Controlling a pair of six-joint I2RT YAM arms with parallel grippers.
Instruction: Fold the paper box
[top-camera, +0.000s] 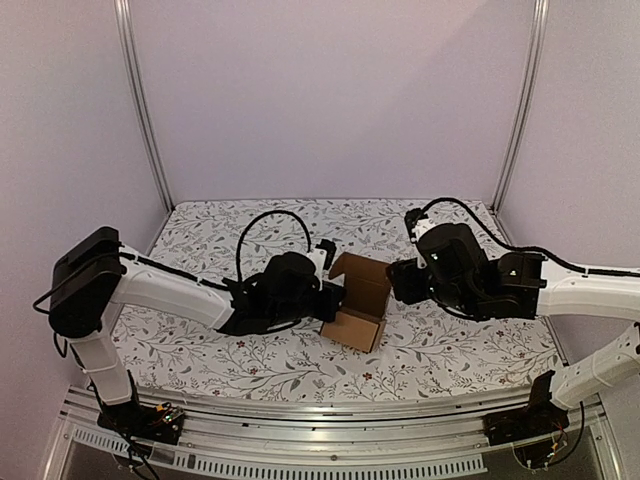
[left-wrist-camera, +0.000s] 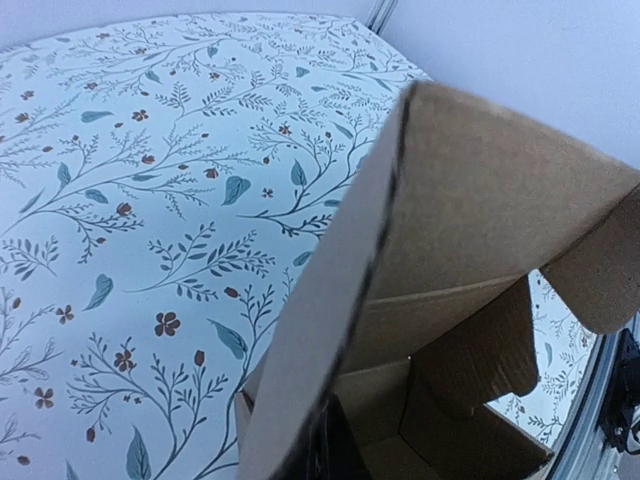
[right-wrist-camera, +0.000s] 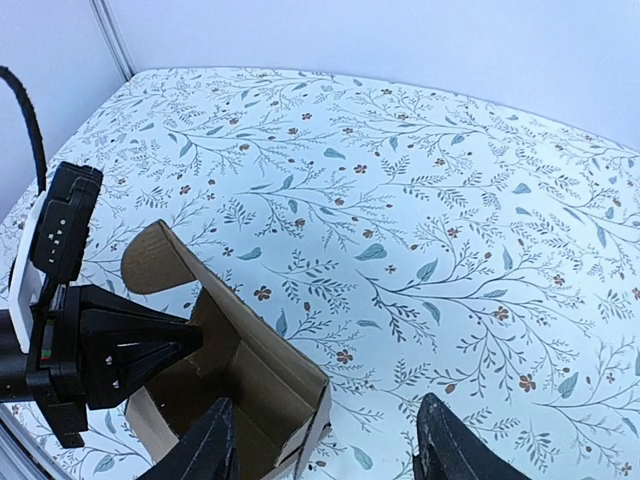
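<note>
Standing near the middle of the tabletop, the box is partly formed. Its walls are up, its top is open, and a flap rises from its far side. In the left wrist view, a further flap with a rounded corner hangs over the open interior.

The left tool sits at the left side of the box and is closed on the left wall. In its wrist view the wall's cut edge runs down to a dark finger at the bottom of the frame.

The right tool sits just right of the box with its jaws apart and nothing held between them. In its wrist view one finger overlaps the nearest box wall; whether it touches cannot be told.

The tabletop carries a pale cloth printed with leaves and small flowers. A black cable loops above the left arm. Plain pale walls with metal posts enclose the far and side edges, and a metal rail runs along the near edge.
</note>
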